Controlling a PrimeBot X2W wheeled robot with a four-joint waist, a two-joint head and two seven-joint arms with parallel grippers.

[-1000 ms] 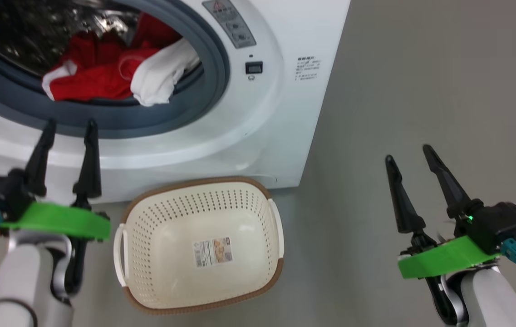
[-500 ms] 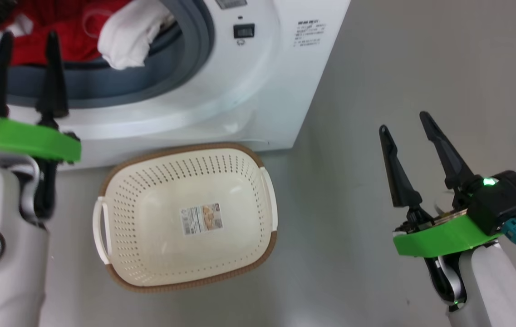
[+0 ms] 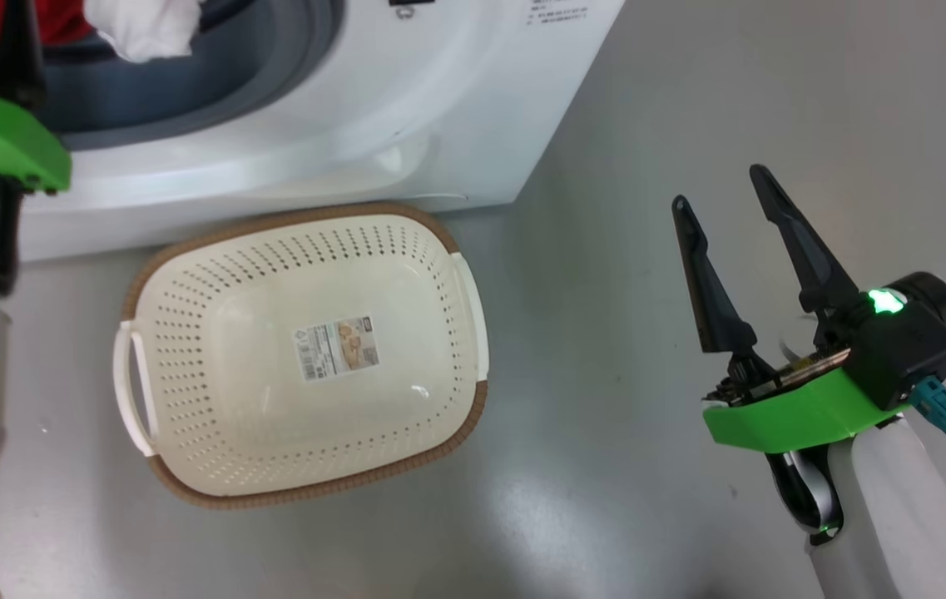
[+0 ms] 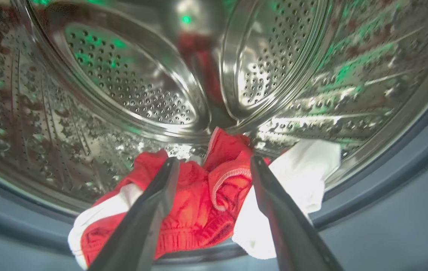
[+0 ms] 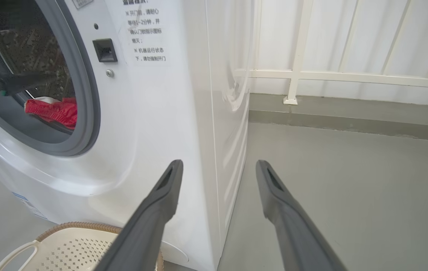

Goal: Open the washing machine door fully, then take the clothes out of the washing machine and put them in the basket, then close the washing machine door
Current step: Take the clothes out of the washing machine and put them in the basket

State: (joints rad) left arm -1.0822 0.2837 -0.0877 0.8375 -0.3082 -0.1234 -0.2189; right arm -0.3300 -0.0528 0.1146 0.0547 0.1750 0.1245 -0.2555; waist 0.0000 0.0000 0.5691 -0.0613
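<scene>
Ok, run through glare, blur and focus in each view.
Head view: a pale glare patch on the floor, basket sharp. Left wrist view: green glints and white hotspots on the steel drum, clothes in focus. Right wrist view: the right end effector soft close up, washing machine label readable.

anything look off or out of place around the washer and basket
Only the clothes: a white part droops over the grey rubber ring at the washing machine mouth, half out of the drum. The basket sits upright and empty on the floor in front. No spill or damage shows.
</scene>
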